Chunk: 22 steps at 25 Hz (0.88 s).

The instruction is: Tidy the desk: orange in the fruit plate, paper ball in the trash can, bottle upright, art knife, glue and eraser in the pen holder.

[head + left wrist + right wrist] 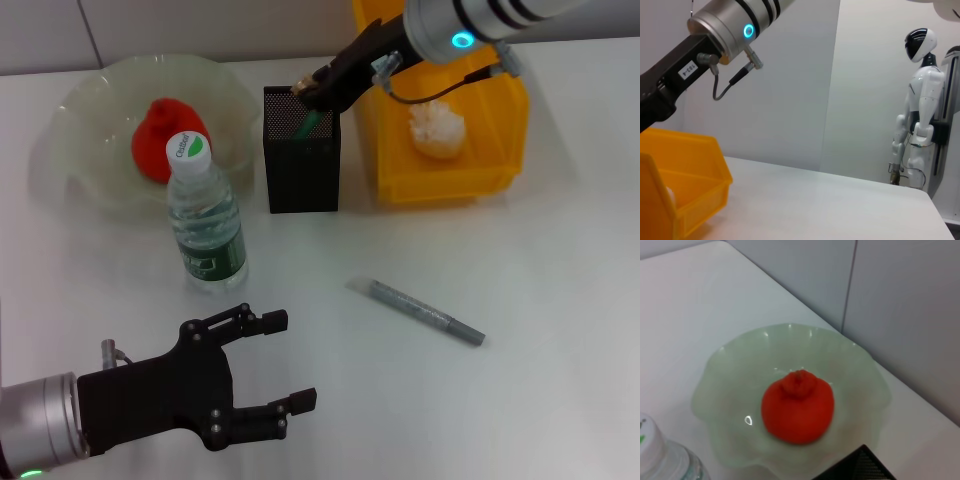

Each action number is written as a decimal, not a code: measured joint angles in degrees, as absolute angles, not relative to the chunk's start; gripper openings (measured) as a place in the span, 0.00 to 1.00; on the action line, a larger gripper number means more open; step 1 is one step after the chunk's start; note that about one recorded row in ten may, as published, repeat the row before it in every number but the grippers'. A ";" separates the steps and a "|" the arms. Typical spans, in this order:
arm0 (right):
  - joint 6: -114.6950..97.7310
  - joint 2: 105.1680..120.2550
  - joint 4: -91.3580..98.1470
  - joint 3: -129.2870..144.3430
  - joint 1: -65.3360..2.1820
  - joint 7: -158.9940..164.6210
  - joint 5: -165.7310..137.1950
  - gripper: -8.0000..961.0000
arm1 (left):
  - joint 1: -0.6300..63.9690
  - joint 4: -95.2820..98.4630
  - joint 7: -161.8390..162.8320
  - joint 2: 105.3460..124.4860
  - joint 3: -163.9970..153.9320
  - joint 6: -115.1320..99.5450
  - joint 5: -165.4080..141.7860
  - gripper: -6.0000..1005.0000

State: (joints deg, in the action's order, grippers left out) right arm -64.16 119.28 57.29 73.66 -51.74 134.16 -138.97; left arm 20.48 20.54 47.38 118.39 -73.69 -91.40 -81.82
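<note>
Head view: bottle (207,228) cap's green print is unreadable.

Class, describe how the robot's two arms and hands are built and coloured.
Both arms are silver cylinders ending in black hands. The left hand has jointed black fingers. The right hand has a glowing cyan ring, black bands, a thin looping cable and a white label.

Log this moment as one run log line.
right pincer: at pen holder rim | left pincer: open, idle | orange plated | bottle upright | art knife on desk
</note>
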 joint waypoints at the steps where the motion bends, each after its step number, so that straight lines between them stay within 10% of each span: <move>1: -63.76 119.28 56.44 73.66 -51.98 133.72 -138.43 0.39 | 20.48 20.53 47.38 118.39 -73.69 -91.40 -81.82 0.84; 22: -60.21 119.46 55.48 75.19 -51.44 132.10 -137.10 0.44 | 20.48 20.64 47.34 118.20 -73.65 -91.50 -81.83 0.84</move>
